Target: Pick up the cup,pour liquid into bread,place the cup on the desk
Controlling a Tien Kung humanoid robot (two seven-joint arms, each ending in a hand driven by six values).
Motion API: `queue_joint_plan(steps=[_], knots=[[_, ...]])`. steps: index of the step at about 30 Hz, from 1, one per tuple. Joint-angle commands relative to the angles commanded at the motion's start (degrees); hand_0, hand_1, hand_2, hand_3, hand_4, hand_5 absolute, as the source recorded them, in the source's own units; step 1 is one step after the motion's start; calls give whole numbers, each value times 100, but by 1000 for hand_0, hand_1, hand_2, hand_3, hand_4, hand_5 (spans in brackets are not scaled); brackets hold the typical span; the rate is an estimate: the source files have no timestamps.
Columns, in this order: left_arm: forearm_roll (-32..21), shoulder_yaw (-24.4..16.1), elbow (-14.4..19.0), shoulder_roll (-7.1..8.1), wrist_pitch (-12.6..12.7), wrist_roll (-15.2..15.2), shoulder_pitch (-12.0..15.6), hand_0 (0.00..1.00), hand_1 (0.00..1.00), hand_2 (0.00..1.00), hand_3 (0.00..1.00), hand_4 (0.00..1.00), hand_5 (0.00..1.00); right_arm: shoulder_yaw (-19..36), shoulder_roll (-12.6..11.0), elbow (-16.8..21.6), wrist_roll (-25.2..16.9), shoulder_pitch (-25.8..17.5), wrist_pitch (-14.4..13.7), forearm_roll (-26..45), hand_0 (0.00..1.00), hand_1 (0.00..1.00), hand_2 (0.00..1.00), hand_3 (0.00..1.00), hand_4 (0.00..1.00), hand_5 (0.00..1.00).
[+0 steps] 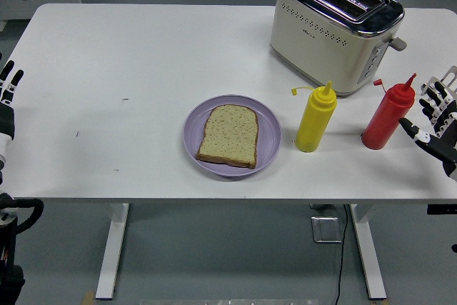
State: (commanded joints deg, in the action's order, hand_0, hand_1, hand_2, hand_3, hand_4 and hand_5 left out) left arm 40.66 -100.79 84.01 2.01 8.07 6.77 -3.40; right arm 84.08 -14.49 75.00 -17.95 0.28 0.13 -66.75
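The table (143, 69) is white and carries everything here, with both hands at its side edges. The toaster (334, 30), cream with a chrome top and two slots, stands at the far right, beyond and inward of the right fingers (435, 99). The plate (268, 128), lilac and round, lies near the front edge about midway between the two hands, well apart from both sets of fingers. On it rests the bread (228, 135), one brown-crusted slice lying flat. The red bottle (388, 115), the squeeze bottle nearest the working hand, stands upright just beside the right fingers, with its nozzle cap hanging open on a strap; the thumb tip points at its lower body, a narrow gap showing between them, so it is not gripped. The yellow bottle (315, 117) stands upright one place further inward, between the red bottle and the plate, its cap likewise flipped off to the side. The right hand (437, 121) reaches in from the right edge with fingers spread wide, holding nothing. The left hand (8, 85) hovers at the left edge, far from all the objects, its fingers straight and loose, holding nothing.
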Motion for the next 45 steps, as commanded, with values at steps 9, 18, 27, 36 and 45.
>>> queue_joint_plan(steps=[9,18,27,36,45], knots=[[11,-36,-3,2,0,2,59,714,750,776,687,661,998,-328,76,-137,35,219,-96,39,998,946,998,998,927,234],[14,-73,6,-10,-3,2,42,714,750,776,688,661,998,-522,150,-389,36,587,-406,146,996,939,995,998,926,242],[15,-114,7,-25,-3,3,39,714,751,776,688,660,998,-699,200,-592,10,869,-674,239,925,871,901,998,922,242],[16,-151,4,-35,0,4,27,714,751,776,688,659,998,-988,345,-814,86,1154,-982,574,841,789,780,927,920,236],[14,-189,2,-37,4,7,38,714,751,776,688,660,998,-1148,482,-919,102,1273,-1352,1237,469,471,443,580,907,240]])
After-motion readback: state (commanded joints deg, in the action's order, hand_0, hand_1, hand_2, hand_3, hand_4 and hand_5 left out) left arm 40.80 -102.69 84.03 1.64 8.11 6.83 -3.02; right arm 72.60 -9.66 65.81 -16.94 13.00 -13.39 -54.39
